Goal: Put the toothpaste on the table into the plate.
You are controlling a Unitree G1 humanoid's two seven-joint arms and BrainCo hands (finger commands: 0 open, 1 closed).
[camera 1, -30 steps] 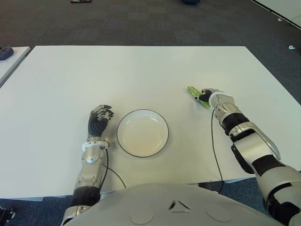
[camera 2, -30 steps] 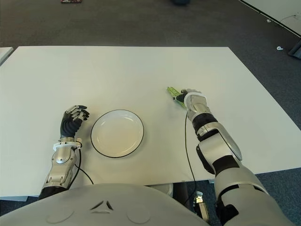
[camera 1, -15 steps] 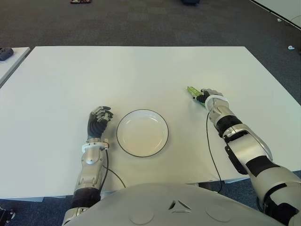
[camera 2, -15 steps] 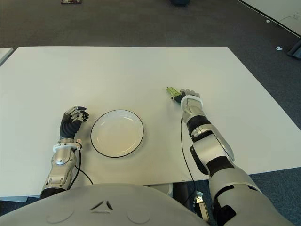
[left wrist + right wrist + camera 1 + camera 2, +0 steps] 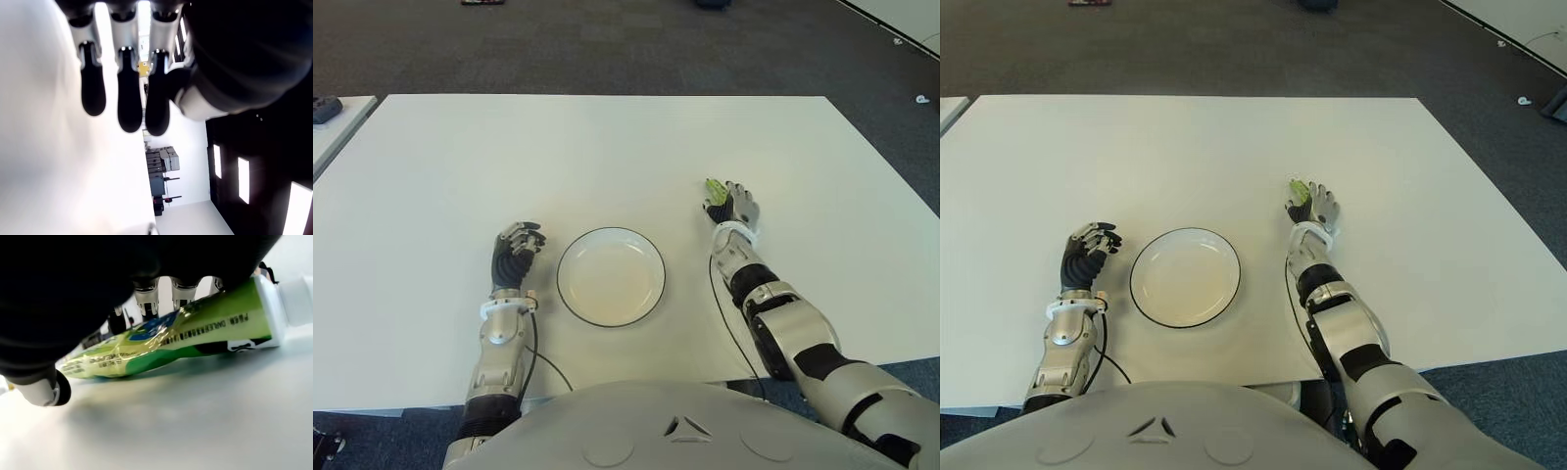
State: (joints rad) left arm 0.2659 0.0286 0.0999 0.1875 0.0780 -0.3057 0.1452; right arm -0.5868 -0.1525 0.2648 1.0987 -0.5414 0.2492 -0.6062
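1. Since one second ago, the right hand (image 5: 735, 208) has swung in toward the robot's midline. The forearm still slants up the tabletop (image 5: 607, 147) from the lower right.
2. The toothpaste (image 5: 716, 189) remains on the tabletop, right of the plate (image 5: 610, 276) and apart from it. Earlier a longer green strip showed to the left of the hand; now only a short green end shows at the hand's upper left edge.
3. Right hand fingers (image 5: 145, 297): in the wrist view they arch over the tube, which lies flat on the tabletop with its white cap clear of the hand. Whether they press on the tube or only hover above it cannot be determined.
4. The left hand (image 5: 514, 257) shows just left of the plate, in the same place as before. Its fingers (image 5: 129, 95) are curled together and hold nothing.
5. The plate holds nothing and has not moved.
6. Hidden items: most of the tube is covered by the right hand in the eye views. Tube lettering is too small to read.
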